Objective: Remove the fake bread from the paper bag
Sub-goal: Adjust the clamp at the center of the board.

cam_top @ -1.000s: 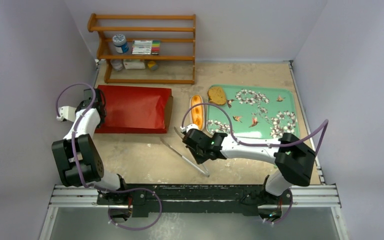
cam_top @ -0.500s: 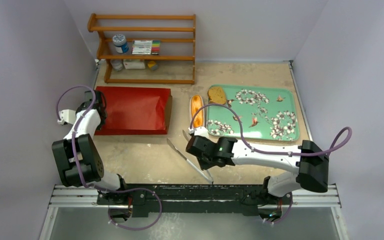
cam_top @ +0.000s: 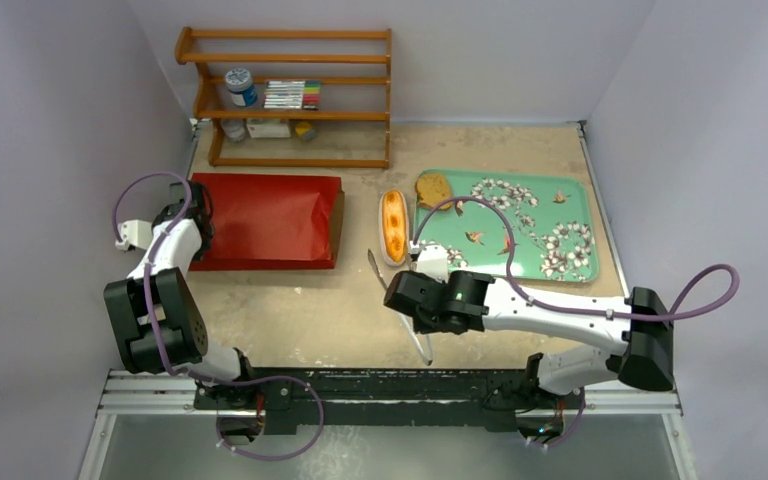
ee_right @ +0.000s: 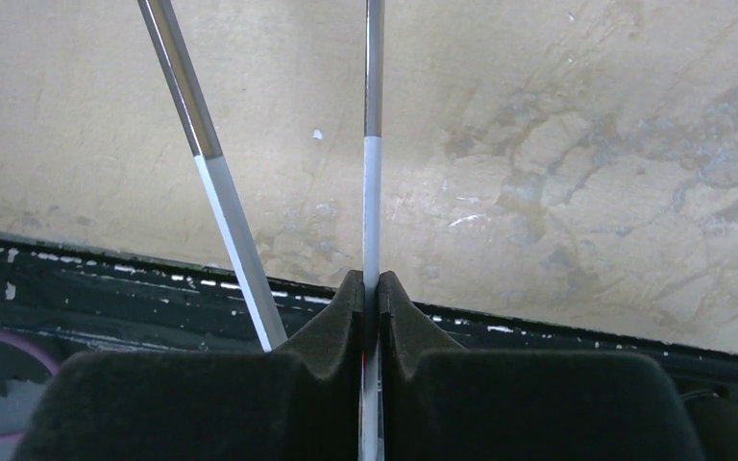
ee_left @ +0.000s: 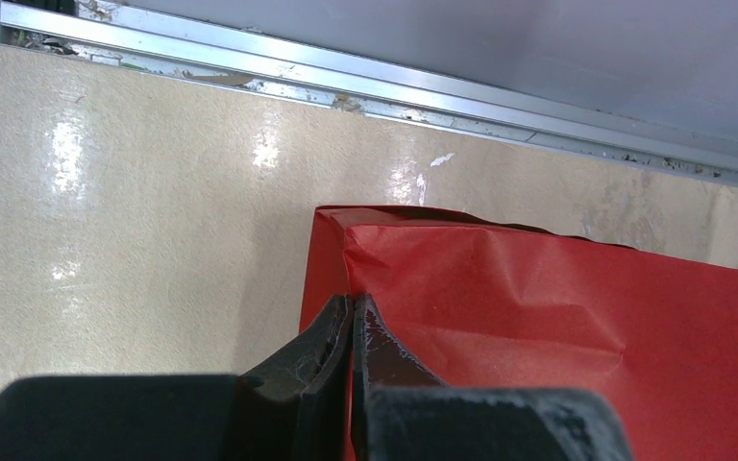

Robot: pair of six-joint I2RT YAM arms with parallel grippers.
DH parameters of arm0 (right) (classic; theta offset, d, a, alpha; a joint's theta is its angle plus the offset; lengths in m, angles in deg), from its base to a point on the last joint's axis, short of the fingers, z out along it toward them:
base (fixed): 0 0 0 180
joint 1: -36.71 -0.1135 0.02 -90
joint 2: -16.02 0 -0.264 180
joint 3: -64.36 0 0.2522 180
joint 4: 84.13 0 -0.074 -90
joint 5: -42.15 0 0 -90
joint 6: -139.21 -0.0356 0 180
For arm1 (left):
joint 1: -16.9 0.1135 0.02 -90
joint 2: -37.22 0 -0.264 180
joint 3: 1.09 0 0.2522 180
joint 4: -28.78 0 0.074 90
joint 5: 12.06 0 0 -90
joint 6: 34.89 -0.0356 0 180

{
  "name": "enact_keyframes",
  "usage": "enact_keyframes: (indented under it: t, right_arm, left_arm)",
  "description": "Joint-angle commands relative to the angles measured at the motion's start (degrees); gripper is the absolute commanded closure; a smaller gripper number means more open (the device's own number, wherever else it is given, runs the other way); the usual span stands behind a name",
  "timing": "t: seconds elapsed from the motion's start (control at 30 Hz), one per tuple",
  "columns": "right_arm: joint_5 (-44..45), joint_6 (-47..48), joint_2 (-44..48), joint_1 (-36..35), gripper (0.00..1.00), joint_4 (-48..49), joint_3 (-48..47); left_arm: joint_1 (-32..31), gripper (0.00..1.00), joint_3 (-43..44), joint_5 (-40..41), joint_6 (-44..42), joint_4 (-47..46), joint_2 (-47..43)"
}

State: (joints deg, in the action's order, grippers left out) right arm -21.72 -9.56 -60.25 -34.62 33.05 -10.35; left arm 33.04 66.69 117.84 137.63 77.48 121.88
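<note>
Top external view: a sand-coloured bench [cam_top: 300, 310] is seen from above, with a wooden shelf [cam_top: 290, 95] set at the upper left of centre.
Paper bag: the paper bag [cam_top: 268, 220] is laid flat on its side, left of centre. Its outside is glossy red. A strip of plain brown kraft is shown at its right end, which is turned toward the tray [cam_top: 550, 215].
Fake bread: two pieces of fake bread are seen outside the bag.
Split bun: the split bun [cam_top: 394, 226], long and orange-tan, is laid on the bench between the bag's right end and the tray's left edge, just beside the tray.
Brown slice: the brown slice [cam_top: 433, 189], round, is laid in the upper-left corner of the teal floral tray.
Left claw: the left claw [ee_left: 353, 307] is closed on the bag's left end. In the left wrist view its fingers are pressed together at a creased red corner.
Right claw: the right claw [ee_right: 372, 283] is closed on one arm of the metal tongs [cam_top: 373, 264], below centre of the top view. In the right wrist view the other arm is splayed free to the left.
</note>
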Motion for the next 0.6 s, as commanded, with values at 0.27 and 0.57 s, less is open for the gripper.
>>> enact_keyframes:
  t: [0.27,0.57]
  right_arm:
    - [3.72,-0.88,-3.9,6.96,0.95,6.43,1.15]
    - [2.36,8.04,-10.97,11.83,0.96,14.99,-0.48]
  left_arm:
    - [0.57,1.0,-0.31,2.18,-0.45,-1.09,-1.12]
    - [0.62,1.0,-0.04,2.38,-0.74,-1.08,-0.75]
